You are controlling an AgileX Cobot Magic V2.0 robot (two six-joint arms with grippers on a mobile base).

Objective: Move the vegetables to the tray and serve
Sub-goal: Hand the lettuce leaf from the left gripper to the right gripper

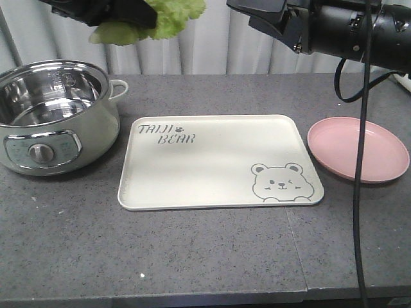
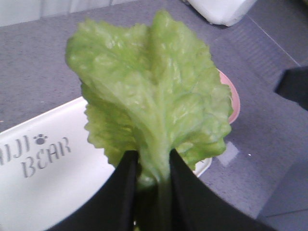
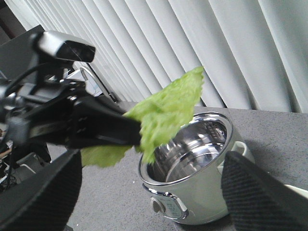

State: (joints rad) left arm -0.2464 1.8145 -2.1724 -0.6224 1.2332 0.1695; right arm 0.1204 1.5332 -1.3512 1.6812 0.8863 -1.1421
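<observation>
Lettuce leaf [image 2: 154, 96] is held aloft, pinched at its pale rib by the left gripper [image 2: 151, 161], at eleven o'clock from the tray [image 1: 212, 154] lettered "TAIJI BEAR"; the right gripper [image 3: 151, 163] is spread wide.

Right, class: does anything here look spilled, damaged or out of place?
Nothing stands out. The left gripper holds the lettuce whole above the table; tray, pot and plate sit flat, nothing spilled.
</observation>
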